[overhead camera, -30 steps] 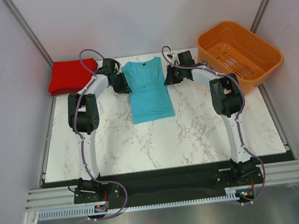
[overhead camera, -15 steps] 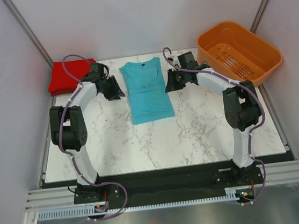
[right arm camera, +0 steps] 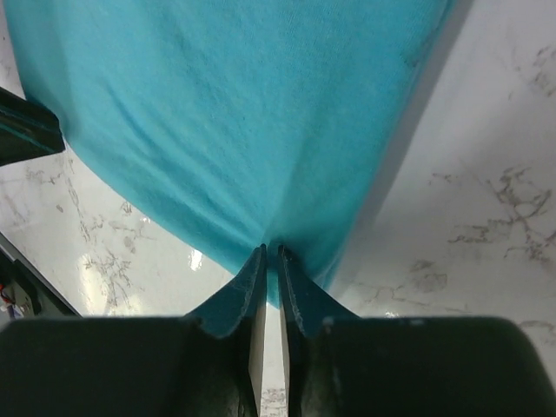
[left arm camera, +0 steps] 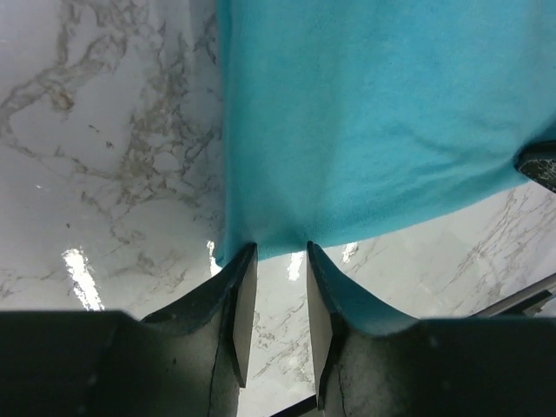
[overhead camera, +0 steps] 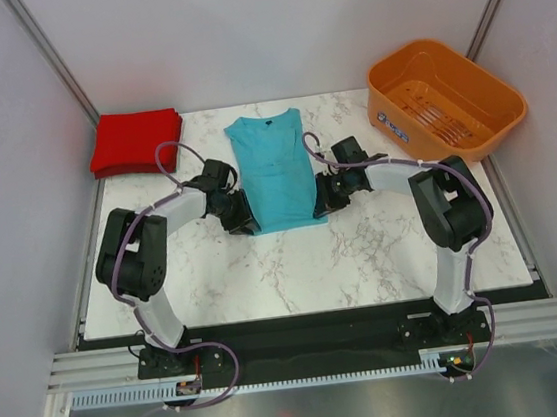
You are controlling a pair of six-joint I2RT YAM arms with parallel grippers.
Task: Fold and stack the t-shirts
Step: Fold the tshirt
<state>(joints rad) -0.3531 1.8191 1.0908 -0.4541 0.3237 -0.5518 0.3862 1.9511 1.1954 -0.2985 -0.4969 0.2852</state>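
Note:
The teal-blue t-shirt (overhead camera: 274,169) lies flat in a narrow lengthwise fold at mid-table, neckline to the far side. My left gripper (overhead camera: 243,220) sits at its near left hem corner. In the left wrist view the left gripper (left arm camera: 280,250) is open, fingertips touching the hem of the teal t-shirt (left arm camera: 373,113), with bare marble in the gap. My right gripper (overhead camera: 323,201) is at the near right corner. In its wrist view the right gripper (right arm camera: 270,250) is shut on the puckered hem of the teal t-shirt (right arm camera: 234,113). The red t-shirt (overhead camera: 133,140) lies folded at the back left.
An orange slotted basket (overhead camera: 402,129) stands at the back right, partly over the table's edge. White marble tabletop (overhead camera: 365,259) stretches between the shirt and the arm bases. Grey walls close in the sides and back.
Both grippers have moved from beside the teal shirt's middle toward me to its near hem corners. The left jaws now stand wider apart than a second ago.

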